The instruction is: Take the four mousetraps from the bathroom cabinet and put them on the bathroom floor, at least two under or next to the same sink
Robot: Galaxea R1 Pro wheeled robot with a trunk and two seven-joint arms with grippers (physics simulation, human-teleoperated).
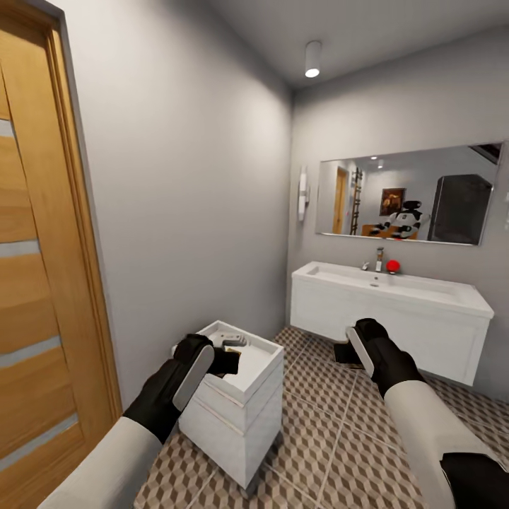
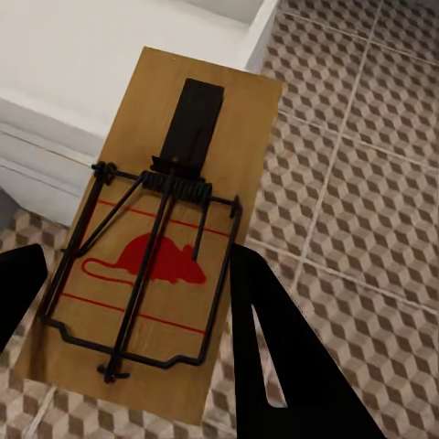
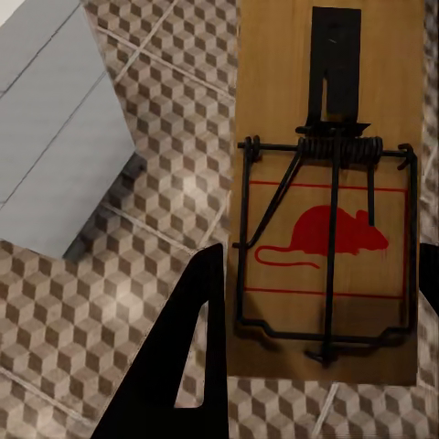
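One mousetrap (image 2: 155,247), a tan board with black wire and a red mouse print, sits between the fingers of my left gripper (image 2: 135,265), which is shut on it. It hangs over the edge of a white drawer unit (image 1: 233,410). My right gripper (image 3: 322,256) is shut on a second mousetrap (image 3: 329,201) above the bathroom floor (image 3: 137,274). In the head view the left gripper (image 1: 225,360) is over the drawer unit. The right gripper (image 1: 348,350) is low in front of the bathroom sink (image 1: 389,283). The cabinet is the white drawer unit.
A wooden door (image 1: 42,283) stands at the left, close to my left arm. The white vanity (image 1: 396,332) hangs on the far wall under a mirror (image 1: 410,194). A red object (image 1: 393,266) sits by the tap. Patterned tiles (image 1: 332,438) stretch between the drawer unit and the vanity.
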